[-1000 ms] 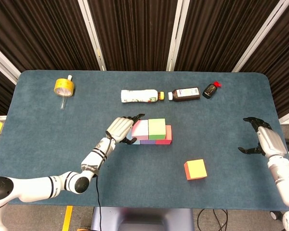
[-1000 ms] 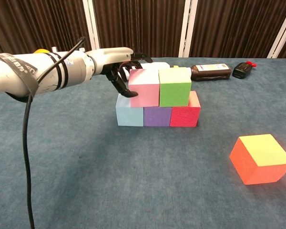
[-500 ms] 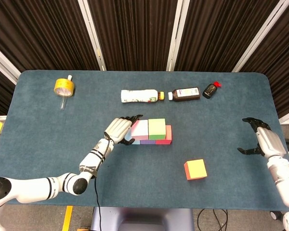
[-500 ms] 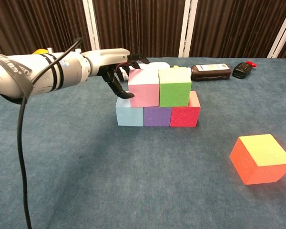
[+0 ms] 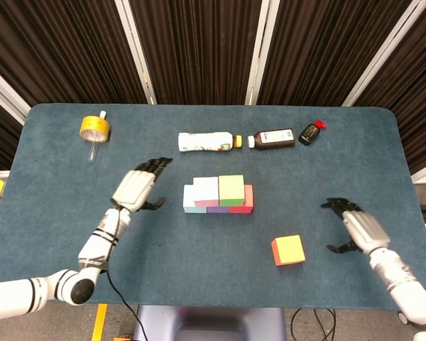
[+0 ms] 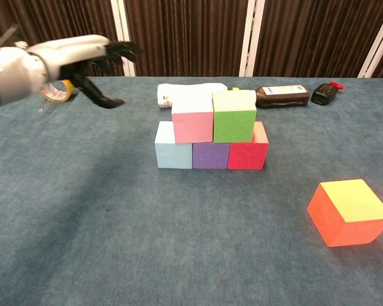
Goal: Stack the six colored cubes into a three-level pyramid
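Three cubes form a bottom row: light blue [image 6: 173, 151], purple [image 6: 210, 155] and red [image 6: 248, 152]. On top sit a pink cube [image 6: 192, 122] and a green cube [image 6: 233, 118]; from the head view the stack [image 5: 219, 194] lies mid-table. An orange cube with a yellow top [image 5: 288, 250] [image 6: 350, 211] lies alone to the front right. My left hand [image 5: 138, 190] [image 6: 83, 56] hovers open, well left of the stack, holding nothing. My right hand [image 5: 356, 226] is open, just right of the orange cube, apart from it.
A white bottle [image 5: 207, 141], a brown bottle [image 5: 272, 138] and a small dark bottle with a red cap [image 5: 311, 132] lie behind the stack. A yellow tape roll [image 5: 94, 127] sits at the far left. The blue table [image 5: 57, 213] has carpet-like cloth.
My left hand has drawn back leftwards from the pink cube, leaving it on the stack. My right hand has moved in from the table's right edge towards the orange cube.
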`<state>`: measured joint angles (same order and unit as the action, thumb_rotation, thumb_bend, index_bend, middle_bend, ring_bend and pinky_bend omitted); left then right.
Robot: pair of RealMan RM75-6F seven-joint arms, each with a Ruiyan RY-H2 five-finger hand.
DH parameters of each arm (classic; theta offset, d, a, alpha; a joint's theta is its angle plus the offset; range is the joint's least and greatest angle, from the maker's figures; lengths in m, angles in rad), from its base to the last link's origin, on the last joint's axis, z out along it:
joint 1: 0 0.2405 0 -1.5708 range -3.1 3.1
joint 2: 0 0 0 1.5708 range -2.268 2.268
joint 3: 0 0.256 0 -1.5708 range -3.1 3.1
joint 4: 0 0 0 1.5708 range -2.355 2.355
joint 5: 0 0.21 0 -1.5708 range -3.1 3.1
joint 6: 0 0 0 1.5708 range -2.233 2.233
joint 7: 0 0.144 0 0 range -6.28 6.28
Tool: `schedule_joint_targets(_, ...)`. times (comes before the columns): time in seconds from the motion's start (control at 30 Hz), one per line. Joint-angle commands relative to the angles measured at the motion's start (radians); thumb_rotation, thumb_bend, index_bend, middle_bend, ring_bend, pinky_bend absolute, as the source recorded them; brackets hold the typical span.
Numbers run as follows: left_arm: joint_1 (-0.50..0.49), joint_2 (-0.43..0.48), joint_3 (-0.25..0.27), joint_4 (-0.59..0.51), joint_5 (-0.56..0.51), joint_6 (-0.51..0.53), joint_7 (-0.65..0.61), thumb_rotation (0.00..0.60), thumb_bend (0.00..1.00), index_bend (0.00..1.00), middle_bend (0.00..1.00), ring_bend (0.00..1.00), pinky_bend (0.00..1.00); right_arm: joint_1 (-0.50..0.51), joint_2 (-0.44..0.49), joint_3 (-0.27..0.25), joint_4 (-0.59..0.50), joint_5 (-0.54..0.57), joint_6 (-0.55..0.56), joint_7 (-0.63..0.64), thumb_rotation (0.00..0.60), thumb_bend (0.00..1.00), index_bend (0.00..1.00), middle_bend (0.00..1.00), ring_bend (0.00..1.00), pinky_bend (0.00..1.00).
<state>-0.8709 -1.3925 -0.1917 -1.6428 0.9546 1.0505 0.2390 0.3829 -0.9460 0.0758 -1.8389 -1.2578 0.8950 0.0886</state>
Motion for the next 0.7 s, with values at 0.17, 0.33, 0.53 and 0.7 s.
schedule_joint_targets(0.17, 0.106, 0.073, 0.033, -0.021, 0.067, 0.056, -0.093, 0.6, 0.34, 0.0, 0.06, 0.07, 0.17, 0.03, -0.125, -0.044, 0.058, -0.035, -0.034, -0.095, 0.6, 0.26, 0.3, 0.2, 0.08, 0.22)
schedule_joint_targets(0.33, 0.143, 0.096, 0.046, -0.024, 0.091, 0.043, -0.139, 0.6, 0.34, 0.0, 0.05, 0.06, 0.17, 0.042, -0.157, -0.053, 0.06, -0.01, -0.041, -0.139, 0.6, 0.26, 0.3, 0.2, 0.08, 0.22)
schedule_joint_targets(0.53, 0.17, 0.105, 0.053, -0.025, 0.139, 0.034, -0.172, 0.6, 0.34, 0.0, 0.05, 0.06, 0.17, 0.043, -0.178, -0.068, 0.061, -0.001, -0.04, -0.153, 0.6, 0.26, 0.3, 0.2, 0.08, 0.22)
schedule_joint_targets(0.7, 0.182, 0.096, 0.052, -0.015, 0.155, 0.027, -0.185, 0.6, 0.34, 0.0, 0.05, 0.05, 0.17, 0.044, -0.224, -0.073, 0.083, -0.001, -0.032, -0.16, 0.6, 0.26, 0.31, 0.2, 0.08, 0.23)
